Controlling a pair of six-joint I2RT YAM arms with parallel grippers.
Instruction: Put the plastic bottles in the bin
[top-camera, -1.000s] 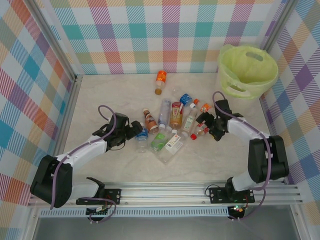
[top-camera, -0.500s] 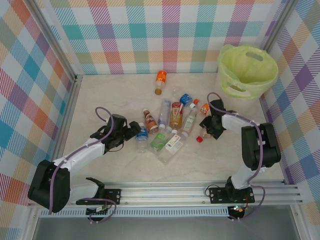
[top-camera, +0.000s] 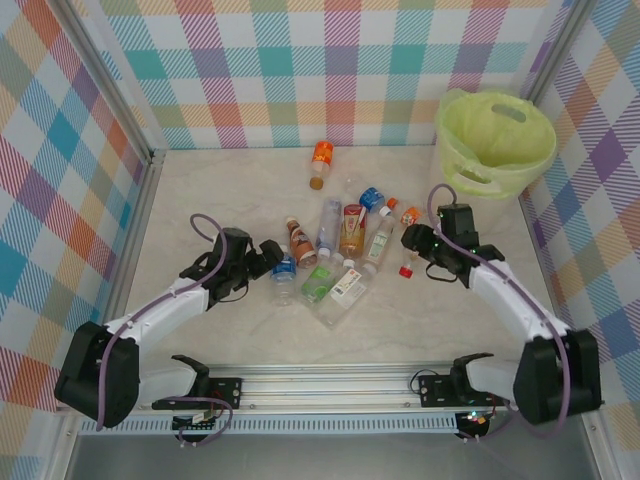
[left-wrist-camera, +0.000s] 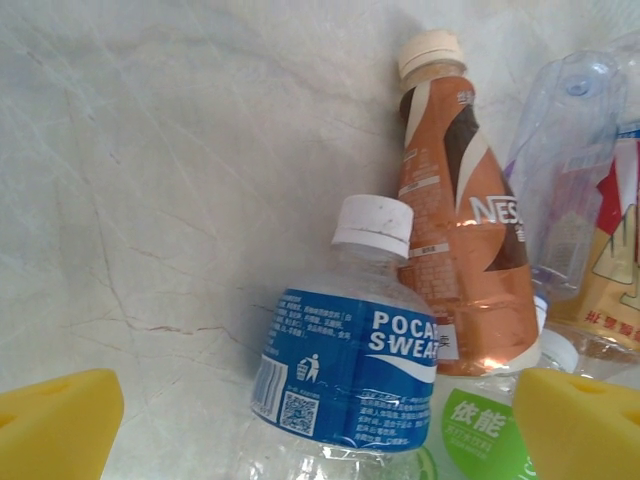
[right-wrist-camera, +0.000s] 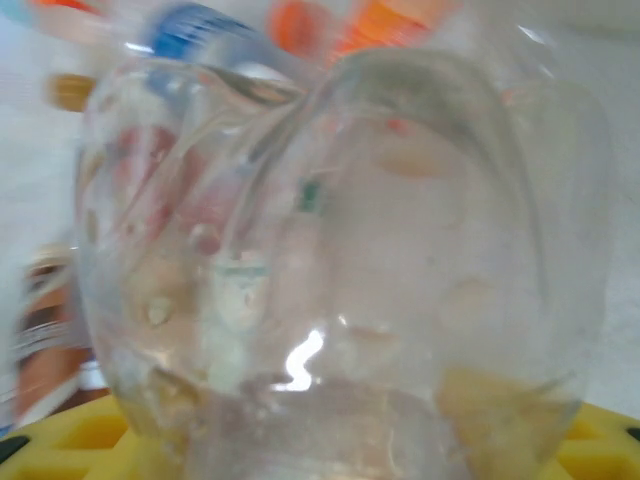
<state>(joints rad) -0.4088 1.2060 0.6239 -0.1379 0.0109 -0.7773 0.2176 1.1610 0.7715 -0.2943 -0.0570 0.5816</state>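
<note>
The left gripper (left-wrist-camera: 318, 430) gaped wide near a clear blue-labelled bottle (left-wrist-camera: 345, 370) on the marbled table (top-camera: 220, 190), a brown-labelled bottle (left-wrist-camera: 460, 230) alongside. The right gripper (top-camera: 412, 248) pinched a glossy clear bottle (right-wrist-camera: 330, 260). The round lime-lined bin (top-camera: 470, 180) stood at the far right corner.

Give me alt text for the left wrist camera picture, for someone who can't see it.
A blue-label bottle with a white cap lies in front of the yellow fingers of the open left gripper. A brown bottle lies beyond it on the marble table.
</note>
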